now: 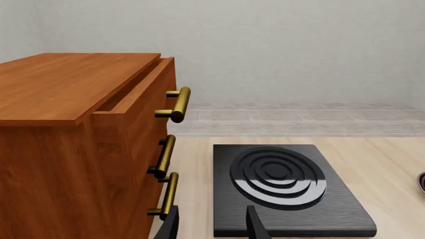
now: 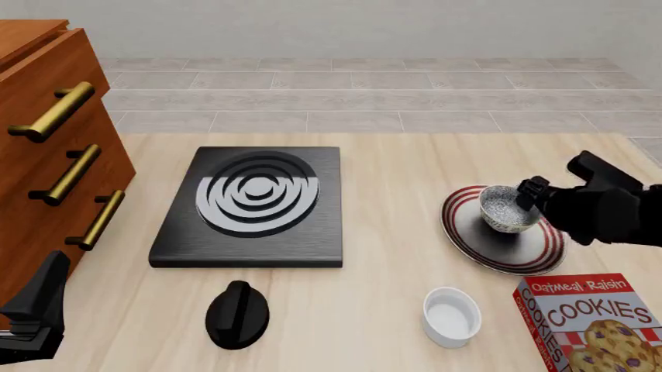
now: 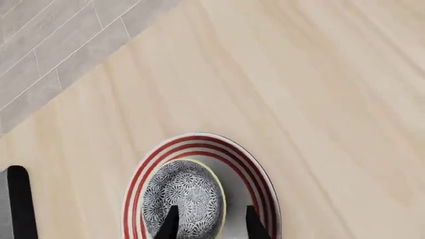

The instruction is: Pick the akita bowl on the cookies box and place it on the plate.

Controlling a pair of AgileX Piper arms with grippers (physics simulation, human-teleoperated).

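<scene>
The akita bowl (image 2: 506,208), speckled dark inside with a thin light rim, stands upright in the middle of the plate (image 2: 484,260), a white plate with red rings. My right gripper (image 2: 531,195) is at the bowl's right side, open, one finger on each side of the bowl's wall. The right wrist view shows the bowl (image 3: 186,194) inside the plate's red rings (image 3: 199,142), with my gripper (image 3: 212,226) straddling its rim. The red cookies box (image 2: 594,322) lies at the front right with nothing on it. My left gripper (image 2: 36,310) hangs open at the front left, fingers (image 1: 256,226) empty.
A black stove slab (image 2: 253,205) with grey rings lies left of centre, a black knob (image 2: 237,314) in front of it. A plain white ramekin (image 2: 452,316) sits between knob and cookies box. A wooden drawer cabinet (image 2: 52,155) with brass handles stands at the left, top drawer slightly open.
</scene>
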